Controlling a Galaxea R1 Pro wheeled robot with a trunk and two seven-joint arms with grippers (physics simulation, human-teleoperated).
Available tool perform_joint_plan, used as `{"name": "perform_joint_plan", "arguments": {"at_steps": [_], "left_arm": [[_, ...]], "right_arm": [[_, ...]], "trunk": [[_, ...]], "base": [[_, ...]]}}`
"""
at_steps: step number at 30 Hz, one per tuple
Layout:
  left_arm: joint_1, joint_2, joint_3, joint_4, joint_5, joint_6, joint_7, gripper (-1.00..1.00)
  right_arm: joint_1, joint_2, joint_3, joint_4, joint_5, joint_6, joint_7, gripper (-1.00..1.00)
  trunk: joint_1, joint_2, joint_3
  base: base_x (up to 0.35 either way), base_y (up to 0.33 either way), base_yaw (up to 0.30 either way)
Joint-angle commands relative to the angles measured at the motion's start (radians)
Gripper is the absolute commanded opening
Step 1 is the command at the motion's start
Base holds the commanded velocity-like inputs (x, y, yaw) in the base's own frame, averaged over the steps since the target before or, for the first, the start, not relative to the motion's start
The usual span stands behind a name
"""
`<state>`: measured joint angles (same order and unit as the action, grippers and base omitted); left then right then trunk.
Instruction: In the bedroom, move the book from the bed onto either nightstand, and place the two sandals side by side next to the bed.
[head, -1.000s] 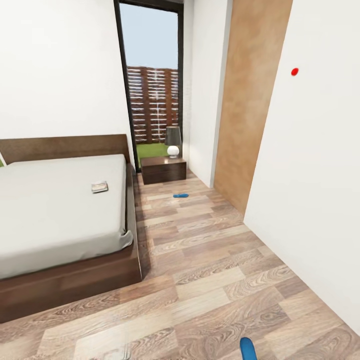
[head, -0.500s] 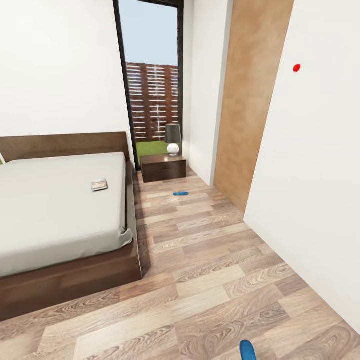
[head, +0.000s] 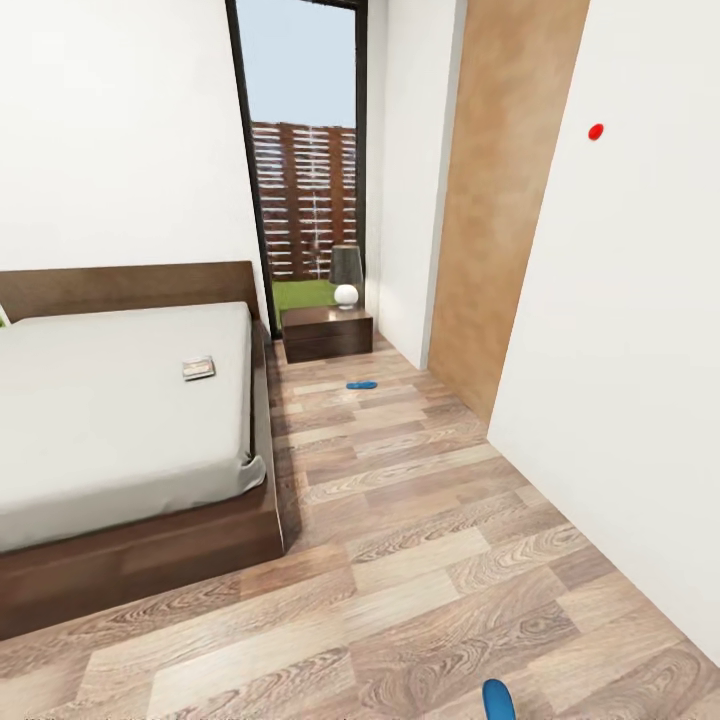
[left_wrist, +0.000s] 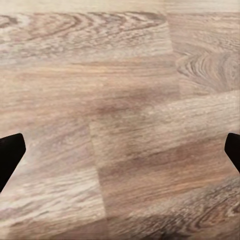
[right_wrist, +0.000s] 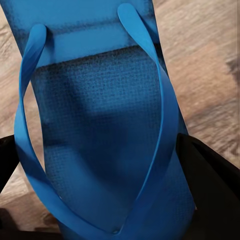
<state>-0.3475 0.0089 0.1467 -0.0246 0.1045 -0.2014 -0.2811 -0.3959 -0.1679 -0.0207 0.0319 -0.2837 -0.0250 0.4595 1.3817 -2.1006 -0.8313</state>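
1 blue sandal (right_wrist: 105, 135) sits pinched in right gripper (right_wrist: 107, 165), its tip low in head view. 2nd sandal (head: 362, 384) lies on floor near nightstand (head: 327, 335). Book (head: 199, 368) rests on bed (head: 120, 400). Left gripper (left_wrist: 120, 150) spread over bare floor (left_wrist: 120, 100).

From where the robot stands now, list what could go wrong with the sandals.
1. The right gripper holds the near sandal between its dark fingers; how firm the grip is cannot be told, so it might slip on the way.
2. The far sandal lies alone on the floor near the nightstand, so pairing both beside the bed means a carry.
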Motion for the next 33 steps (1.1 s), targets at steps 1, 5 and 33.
{"name": "perform_joint_plan", "arguments": {"at_steps": [1,5,33], "left_arm": [[-0.001,0.001,0.002,0.002,0.011,0.0,-0.007,1.0],[-0.001,0.003,0.001,0.002,0.01,0.0,-0.006,1.0],[-0.001,0.003,-0.003,0.0,0.006,-0.002,-0.007,1.0]], "right_arm": [[-0.001,-0.001,-0.003,0.003,-0.005,-0.003,0.005,-1.0],[-0.001,-0.002,-0.004,0.003,-0.005,-0.003,0.005,-1.0],[-0.001,-0.002,-0.005,0.003,-0.005,-0.003,0.002,-1.0]], "trunk": [[0.0,0.0,-0.002],[0.0,0.0,-0.009],[0.0,0.0,-0.052]], "base": [[0.0,0.0,0.0],[0.0,0.0,0.0],[0.0,0.0,-0.02]]}}
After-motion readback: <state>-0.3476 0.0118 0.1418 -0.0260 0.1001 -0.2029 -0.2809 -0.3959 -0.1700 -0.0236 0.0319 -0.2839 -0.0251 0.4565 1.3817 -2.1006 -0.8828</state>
